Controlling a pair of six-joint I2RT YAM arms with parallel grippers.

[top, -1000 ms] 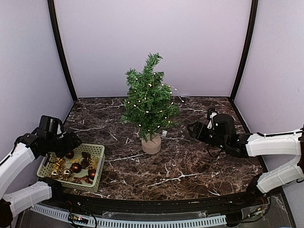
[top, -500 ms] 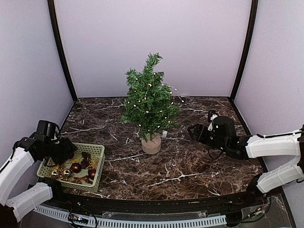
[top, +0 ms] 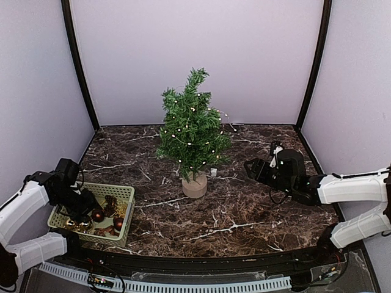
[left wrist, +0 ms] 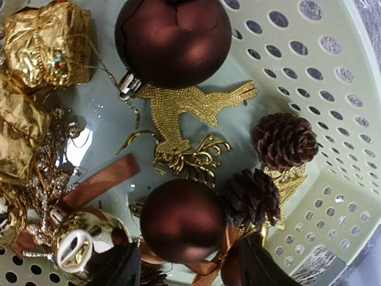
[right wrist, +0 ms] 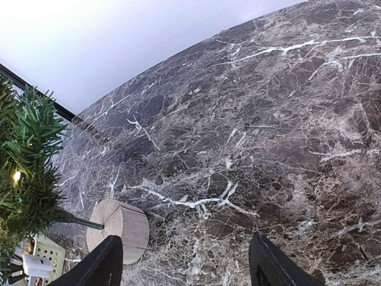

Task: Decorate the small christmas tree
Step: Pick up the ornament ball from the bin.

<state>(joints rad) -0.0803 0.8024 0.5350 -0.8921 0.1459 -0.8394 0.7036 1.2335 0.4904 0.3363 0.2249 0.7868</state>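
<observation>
Top view: tree (top: pixel 193 131) stands upright mid-counter (top: pixel 244 213), toward the back, on its wood base (top: pixel 195 185). Lights (top: pixel 192 109) are strung on it; I see no baubles hung. Basket (top: pixel 126 193) sits at the near-left corner, well apart from the tree and within the left arm's reach. Left hand (top: pixel 82 204) is down inside the basket over the ornaments, so I read this as the pick step. Right hand (top: pixel 252 168) hovers low over the counter right of the tree, pointing toward it and carrying nothing. My guess: parked to steady the tree or take a handoff.

Left wrist: fingers (left wrist: pixel 122 268) stand wide on either side of the lower brown ball (left wrist: pixel 181 220). They bracket it but I see no pinch, so nothing is held. Second brown ball (left wrist: pixel 172 39) lies further off. Gold reindeer (left wrist: pixel 184 128) lies flat between the two balls. Pinecones (left wrist: pixel 284 140) sit toward the basket wall, gold foil parcels (left wrist: pixel 50 42) and a gold bell (left wrist: pixel 80 247) on the other side. Ribbon (left wrist: pixel 98 185) runs under the pile. Risk: a round matte ball can squirt sideways, and the ribbon or bell may get dragged up with it.

Right wrist: jaws wide, only bare marble between them. Tree base is ahead to the left with branches above it, apart from the hand. Nothing blocks the way if it must brace the base.
</observation>
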